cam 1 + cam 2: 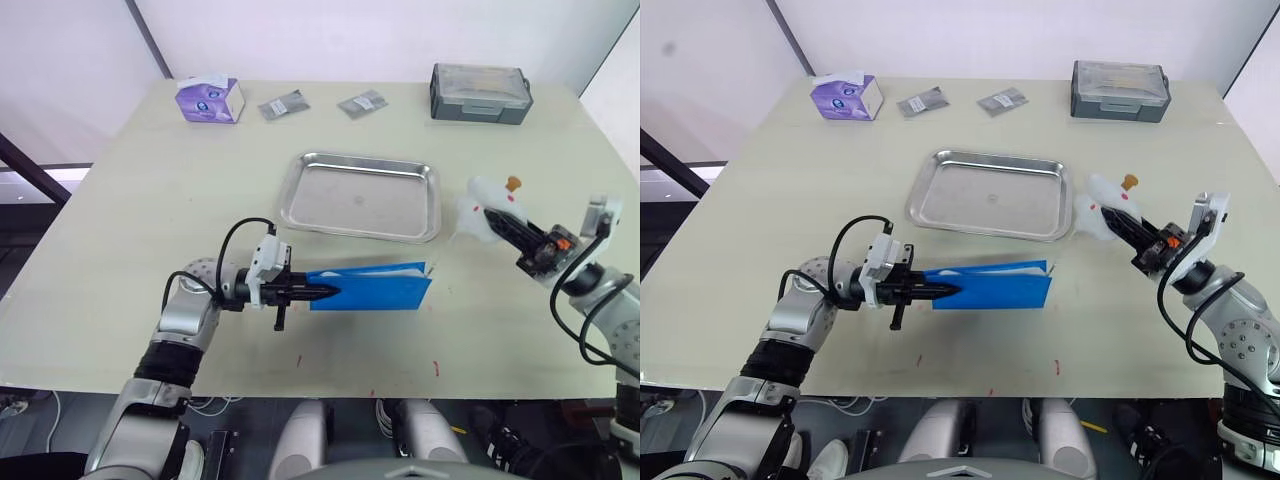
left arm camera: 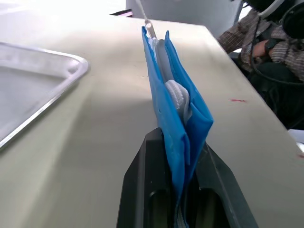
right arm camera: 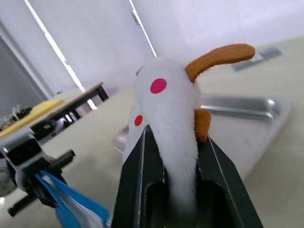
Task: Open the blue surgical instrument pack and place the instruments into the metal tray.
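The blue surgical instrument pack (image 1: 375, 290) stands on its long edge near the table's front, folded shut. My left gripper (image 1: 325, 292) is shut on its left end, and the left wrist view shows the pack (image 2: 175, 109) pinched between the black fingers (image 2: 142, 180), with whitish lining in the fold. The instruments are hidden. The metal tray (image 1: 360, 195) lies just behind the pack, with nothing in it. My right gripper (image 1: 497, 222) hovers right of the tray, shut on a white plush toy (image 3: 168, 109) with red dots and orange parts.
Along the far edge sit a purple tissue box (image 1: 210, 99), two grey foil packets (image 1: 284, 105) (image 1: 363, 103) and a grey lidded box (image 1: 480, 93). A seated person (image 2: 266, 42) is at the table's front edge, near its right corner.
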Motion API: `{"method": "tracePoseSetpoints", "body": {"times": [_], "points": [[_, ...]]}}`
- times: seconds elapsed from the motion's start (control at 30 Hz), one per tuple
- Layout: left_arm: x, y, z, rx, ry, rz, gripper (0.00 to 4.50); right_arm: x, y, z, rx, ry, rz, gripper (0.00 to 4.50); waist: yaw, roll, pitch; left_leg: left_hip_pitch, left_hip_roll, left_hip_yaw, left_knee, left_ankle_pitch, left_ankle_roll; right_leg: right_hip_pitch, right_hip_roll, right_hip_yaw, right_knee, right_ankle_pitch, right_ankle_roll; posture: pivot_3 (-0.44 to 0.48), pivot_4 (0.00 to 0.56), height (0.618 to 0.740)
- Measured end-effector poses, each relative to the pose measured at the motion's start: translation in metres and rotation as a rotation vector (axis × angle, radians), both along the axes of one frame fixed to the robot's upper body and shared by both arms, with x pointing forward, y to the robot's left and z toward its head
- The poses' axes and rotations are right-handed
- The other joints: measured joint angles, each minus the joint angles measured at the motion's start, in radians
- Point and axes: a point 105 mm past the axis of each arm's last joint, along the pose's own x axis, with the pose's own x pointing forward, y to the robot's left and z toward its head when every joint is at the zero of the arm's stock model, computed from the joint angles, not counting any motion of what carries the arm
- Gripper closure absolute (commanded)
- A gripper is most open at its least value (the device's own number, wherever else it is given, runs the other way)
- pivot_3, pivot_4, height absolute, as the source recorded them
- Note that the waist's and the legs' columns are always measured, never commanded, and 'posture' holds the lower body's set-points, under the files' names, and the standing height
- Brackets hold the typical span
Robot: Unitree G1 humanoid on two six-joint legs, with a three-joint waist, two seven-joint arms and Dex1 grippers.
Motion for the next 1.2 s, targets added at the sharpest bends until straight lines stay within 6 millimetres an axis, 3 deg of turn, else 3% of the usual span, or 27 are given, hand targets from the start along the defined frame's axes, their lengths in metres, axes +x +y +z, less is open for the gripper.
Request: {"method": "tracePoseSetpoints", "body": {"times": [0.1,0.2,0.37,0.5,0.7,0.73,0.87,0.9,1.03,1.07,1.1,1.2], "points": [[0.007,-0.002,0.002,0.010,-0.014,0.022,4.50,0.002,0.010,0.011,-0.016,-0.035,0.024,4.46,0.000,0.000,0.000,0.000,0.000,0.000,0.000,0.000,0.000,0.000,0.000,0.000,0.000,0.000,0.000,0.000,0.150,0.738],[0.014,-0.012,0.006,0.011,-0.030,0.025,4.50,0.005,0.043,0.030,-0.085,-0.107,0.102,4.46,-0.002,0.000,0.000,0.000,0.000,0.000,0.000,0.000,0.000,0.000,0.000,0.000,0.000,0.000,0.000,0.000,0.150,0.738],[0.020,-0.018,0.005,0.014,-0.025,0.023,4.50,0.013,0.077,0.042,-0.194,-0.181,0.159,4.46,-0.001,0.000,0.000,0.000,-0.001,0.000,0.000,0.000,0.000,-0.001,0.000,0.000,0.000,0.000,0.000,0.000,0.150,0.738],[0.025,-0.025,0.006,0.019,-0.032,0.007,4.50,0.012,0.110,0.038,-0.283,-0.243,0.229,4.46,0.000,0.000,0.000,-0.001,-0.001,-0.001,0.000,0.000,0.000,-0.001,0.000,-0.001,-0.001,0.000,0.000,0.000,0.150,0.738],[0.028,-0.026,0.005,0.031,-0.049,-0.001,4.50,0.008,0.136,0.038,-0.329,-0.309,0.276,4.46,0.000,0.000,0.000,-0.001,-0.002,-0.002,0.000,0.000,0.000,-0.001,-0.001,-0.002,0.000,0.000,0.000,0.000,0.150,0.738],[0.028,-0.027,0.005,0.027,-0.049,-0.003,4.50,0.004,0.150,0.039,-0.321,-0.348,0.302,4.46,-0.001,0.000,0.000,-0.001,-0.002,-0.002,0.000,0.000,0.000,-0.001,-0.001,-0.002,0.000,0.000,0.000,0.000,0.150,0.738],[0.028,-0.028,0.004,0.023,-0.047,-0.009,4.50,-0.007,0.159,0.039,-0.332,-0.418,0.346,4.46,0.001,0.000,0.000,-0.002,-0.002,-0.004,0.000,0.000,-0.001,0.000,-0.001,-0.003,-0.001,0.000,0.000,0.000,0.150,0.738],[0.028,-0.031,0.004,0.023,-0.046,-0.019,4.50,-0.017,0.157,0.034,-0.401,-0.486,0.376,4.46,0.004,0.000,0.000,-0.002,-0.002,-0.004,0.000,0.000,-0.001,0.000,-0.001,-0.003,-0.001,0.000,0.000,0.000,0.150,0.738],[0.030,-0.026,0.001,0.023,-0.037,-0.011,4.50,-0.038,0.138,-0.014,-0.605,-0.495,0.496,4.46,0.003,-0.001,0.000,-0.002,-0.004,-0.006,0.000,0.000,0.000,0.000,-0.002,-0.005,-0.001,0.000,0.000,0.000,0.150,0.738],[0.031,-0.024,0.002,0.024,-0.038,-0.007,4.50,-0.043,0.136,-0.022,-0.638,-0.506,0.522,3.54,-0.002,-0.001,0.000,-0.002,-0.003,-0.006,0.000,0.000,0.000,0.000,-0.001,-0.004,0.000,0.000,0.000,0.000,0.150,0.738],[0.031,-0.023,0.002,0.026,-0.040,-0.011,4.50,-0.045,0.135,-0.025,-0.657,-0.520,0.539,3.25,-0.004,-0.001,0.000,-0.001,-0.003,-0.006,0.000,0.000,0.000,0.000,-0.001,-0.004,0.000,0.000,0.000,0.000,0.150,0.738],[0.031,-0.025,0.002,0.027,-0.041,-0.024,4.50,-0.051,0.139,-0.020,-0.656,-0.594,0.559,1.72,-0.004,-0.001,0.000,-0.001,-0.002,-0.006,0.000,0.000,0.000,0.000,0.000,-0.004,0.000,0.000,0.000,0.000,0.150,0.738]]}}
